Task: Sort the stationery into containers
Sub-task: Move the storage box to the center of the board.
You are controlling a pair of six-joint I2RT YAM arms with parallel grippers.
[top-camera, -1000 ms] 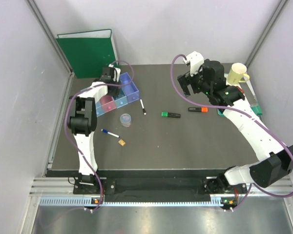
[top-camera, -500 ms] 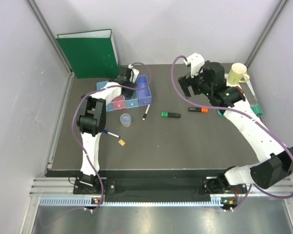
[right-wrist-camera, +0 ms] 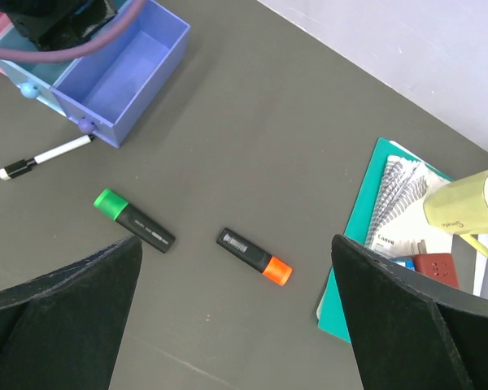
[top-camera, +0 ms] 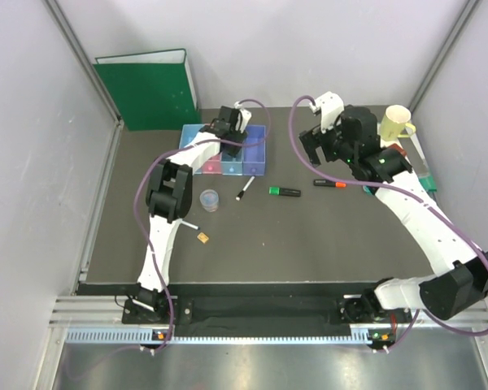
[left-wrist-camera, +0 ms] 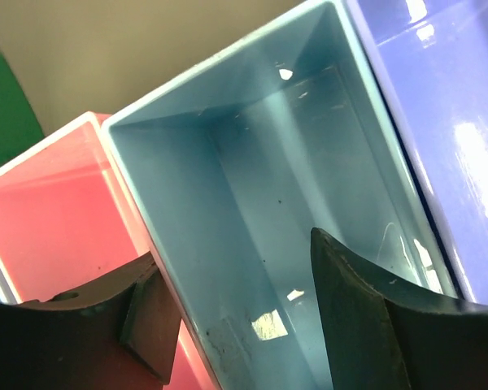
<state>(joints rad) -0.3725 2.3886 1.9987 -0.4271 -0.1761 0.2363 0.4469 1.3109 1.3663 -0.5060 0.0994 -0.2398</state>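
The joined bin row (top-camera: 256, 159) lies at the back centre. My left gripper (top-camera: 230, 140) is open and straddles the wall between the pink bin (left-wrist-camera: 57, 211) and the light blue bin (left-wrist-camera: 285, 187), one finger in each; the purple bin (left-wrist-camera: 439, 106) is beside them. My right gripper (top-camera: 321, 148) is open and empty, high above the orange-capped highlighter (right-wrist-camera: 254, 256) and the green-capped highlighter (right-wrist-camera: 134, 221). A black-capped pen (top-camera: 245, 189) lies just in front of the bins. A round jar (top-camera: 209, 200), a blue-capped pen (top-camera: 187, 222) and a tan square (top-camera: 202, 237) lie front left.
A green binder (top-camera: 146, 88) stands at the back left. A cream mug (top-camera: 395, 122) and a teal tray (right-wrist-camera: 362, 236) with papers sit at the right edge. The purple bin (right-wrist-camera: 122, 69) shows in the right wrist view, with my left arm over the bins beside it.
My left gripper has swept right and dragged the bin row with it, turning it square to the table. The black-capped pen was nudged and rotated. The right arm shifted slightly.
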